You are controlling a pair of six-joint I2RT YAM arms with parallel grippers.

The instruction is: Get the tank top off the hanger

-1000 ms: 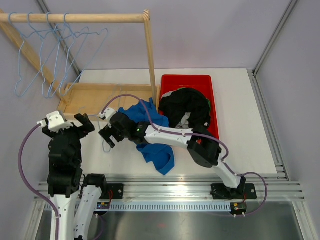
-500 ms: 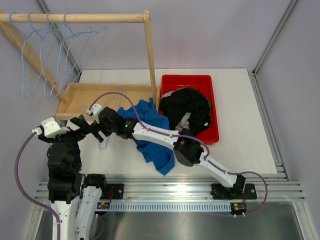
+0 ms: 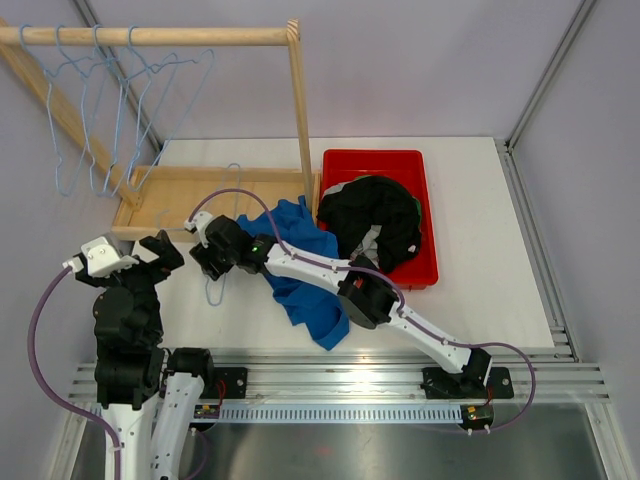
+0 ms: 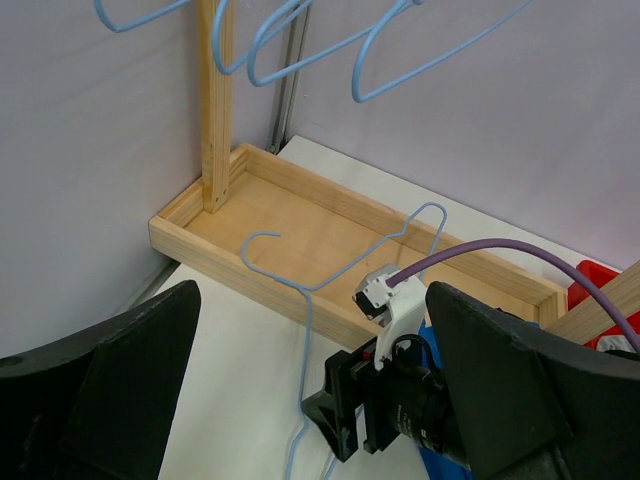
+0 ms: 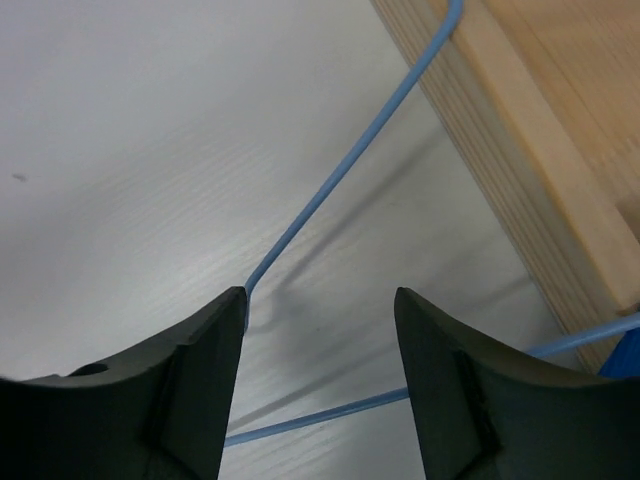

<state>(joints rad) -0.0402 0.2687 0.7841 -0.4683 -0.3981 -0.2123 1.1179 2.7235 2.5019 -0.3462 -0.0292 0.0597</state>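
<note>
The blue tank top [image 3: 308, 295] lies crumpled on the white table under my right arm. A light blue wire hanger [image 3: 216, 290] lies just left of it, its hook [image 4: 262, 240] over the wooden tray's edge. Whether its right end is still inside the cloth, I cannot tell. My right gripper [image 3: 200, 265] is down over the hanger, open. In the right wrist view its jaws [image 5: 320, 295] straddle the hanger wire [image 5: 350, 165], the left fingertip touching a bend. My left gripper [image 3: 160, 252] hovers open just left of it, wide and holding nothing [image 4: 312, 300].
A wooden tray [image 3: 170, 205] forms the base of a clothes rack whose post [image 3: 303, 110] and rod [image 3: 150, 36] carry several blue hangers [image 3: 110, 120]. A red bin [image 3: 375, 157] with black clothes [image 3: 375, 215] stands to the right.
My right gripper reached left to the hanger and its jaws have narrowed around the wire. The hanger's hook now shows over the tray. The left wrist barely moved.
</note>
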